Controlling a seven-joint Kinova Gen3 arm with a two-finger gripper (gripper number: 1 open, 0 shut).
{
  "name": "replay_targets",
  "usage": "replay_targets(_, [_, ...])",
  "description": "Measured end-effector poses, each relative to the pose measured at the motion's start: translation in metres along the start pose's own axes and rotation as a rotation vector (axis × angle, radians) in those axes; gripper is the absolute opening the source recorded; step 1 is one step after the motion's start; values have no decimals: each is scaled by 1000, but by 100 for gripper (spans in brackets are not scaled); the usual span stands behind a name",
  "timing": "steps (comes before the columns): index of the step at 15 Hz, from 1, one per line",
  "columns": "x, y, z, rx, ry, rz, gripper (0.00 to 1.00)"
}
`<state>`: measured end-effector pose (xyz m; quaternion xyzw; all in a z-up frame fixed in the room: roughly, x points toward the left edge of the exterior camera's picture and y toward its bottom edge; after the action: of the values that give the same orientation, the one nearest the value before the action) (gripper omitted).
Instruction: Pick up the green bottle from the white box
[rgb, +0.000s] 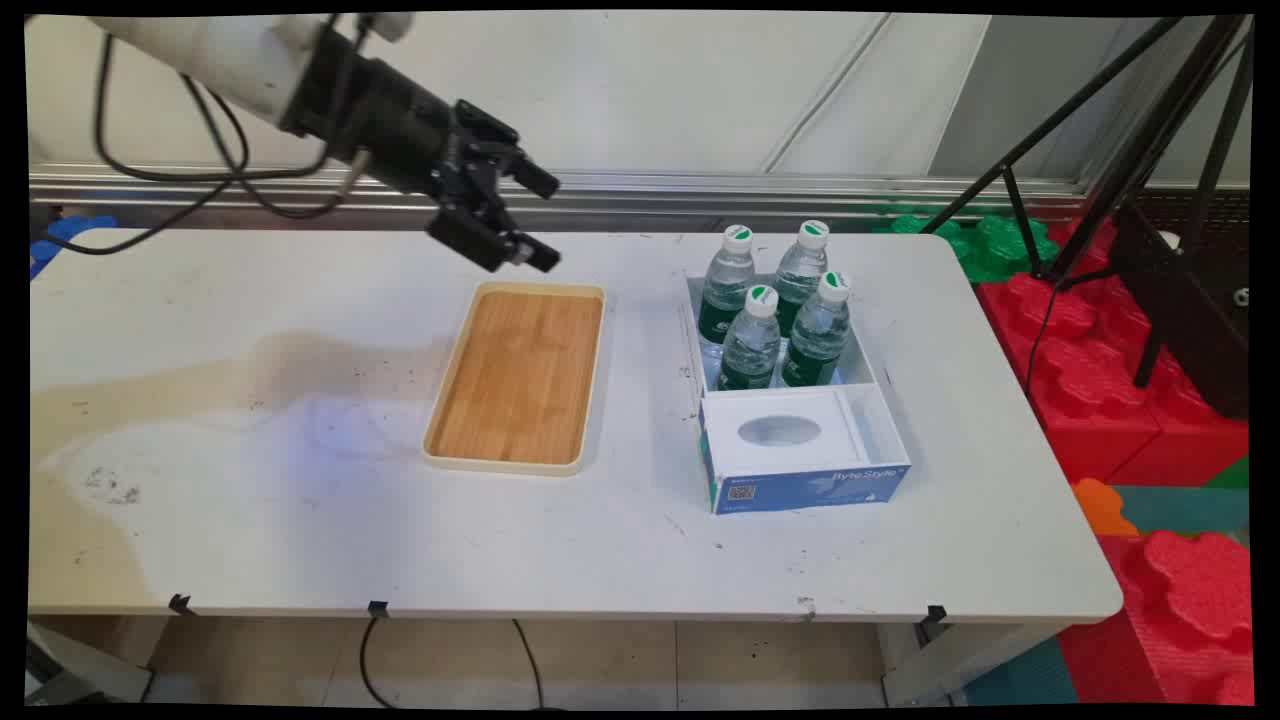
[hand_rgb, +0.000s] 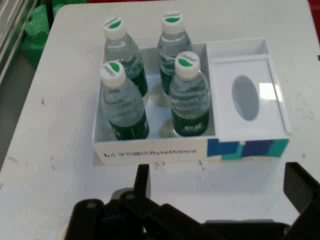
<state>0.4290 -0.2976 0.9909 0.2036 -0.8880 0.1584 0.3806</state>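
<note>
My gripper (rgb: 546, 221) hangs open in the air above the far end of the wooden tray (rgb: 520, 375), holding nothing. It points toward a white and blue box (rgb: 800, 480) to the right. Several water bottles (rgb: 750, 340) with green labels and white caps stand upright in the box's far compartment. The near compartment has a white lid with an oval opening (rgb: 779, 431). In the hand view the box (hand_rgb: 150, 153) lies ahead of the fingers (hand_rgb: 142, 181) with the bottles (hand_rgb: 187, 95) on the left and the oval opening (hand_rgb: 245, 97) on the right.
The tray has a cream rim and lies left of the box. A black tripod (rgb: 1130, 160) stands off the table's right end above red foam blocks (rgb: 1090, 350) and green foam blocks (rgb: 990, 240). A rail runs along the wall behind the table.
</note>
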Motion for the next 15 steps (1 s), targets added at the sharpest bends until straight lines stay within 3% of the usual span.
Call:
replay_targets(9, [7, -33, 62, 53, 9, -24, 100])
replay_targets(15, [4, -56, 105, 59, -10, -24, 100])
